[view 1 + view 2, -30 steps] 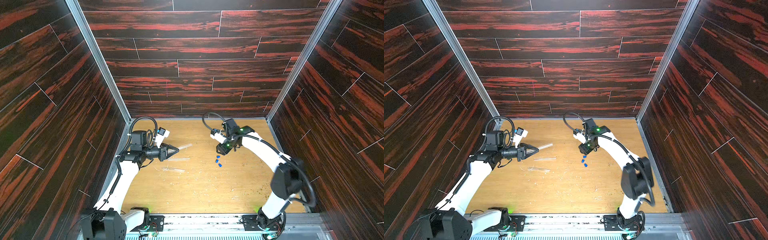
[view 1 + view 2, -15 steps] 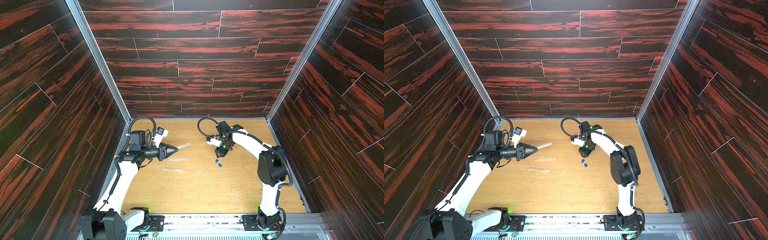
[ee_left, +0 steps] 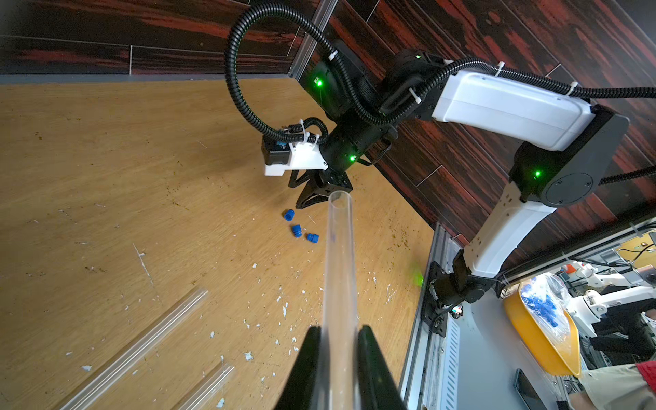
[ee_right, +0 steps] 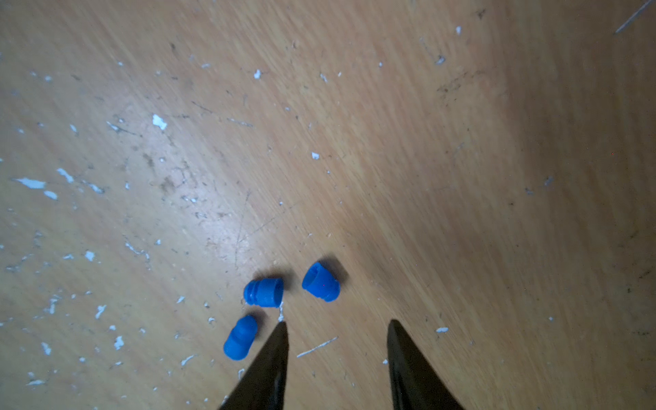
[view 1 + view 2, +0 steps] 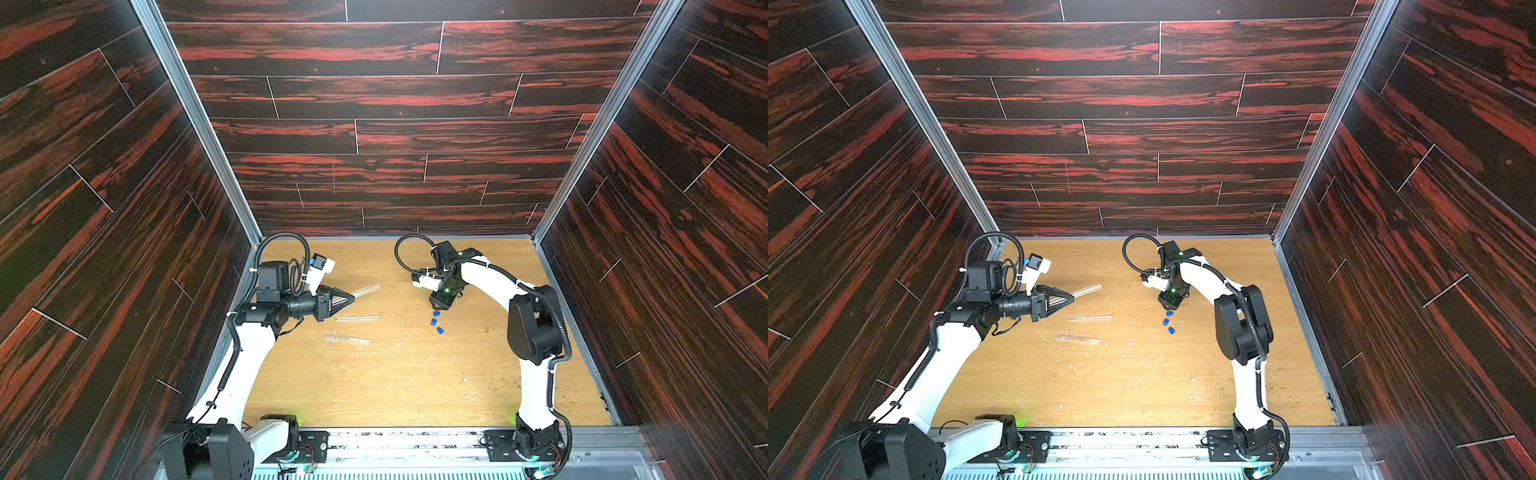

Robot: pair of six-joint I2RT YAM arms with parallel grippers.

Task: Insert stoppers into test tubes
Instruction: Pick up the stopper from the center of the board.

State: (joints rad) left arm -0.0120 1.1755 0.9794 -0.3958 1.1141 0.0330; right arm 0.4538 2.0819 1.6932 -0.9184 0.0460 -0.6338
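Grips, in the black left hand (image 5: pixel 351 296), one thin, long, clear transparent test tube (image 5: pixel 366 289) by its near end, left of centre in both top views; pinches the clear wall tight, with black fingers (image 3: pixel 371 358) pressing it from both sides in the left wrist view. Holds that tube raised off the light wooden worktop (image 5: pixel 374 386), slanting toward the upper right of the frame, open mouth facing the other arm. Shows two more clear transparent tubes (image 5: pixel 357 318) lying flat on the worktop just below the held one in the frame, one under the other, near each other but apart. Hovers with the black right hand (image 5: pixel 1169 304), right of centre, pointing down just above three tiny bright blue ribbed stoppers (image 5: pixel 1166 322). Reveals, in the right wrist view, both fingertips (image 4: pixel 280 330) parted about halfway, nothing between them, one tip just beside the nearest plug. Finds the stoppers loose on the worktop in a tight cluster, lying on their sides, apart from one another, well apart from all tubes.
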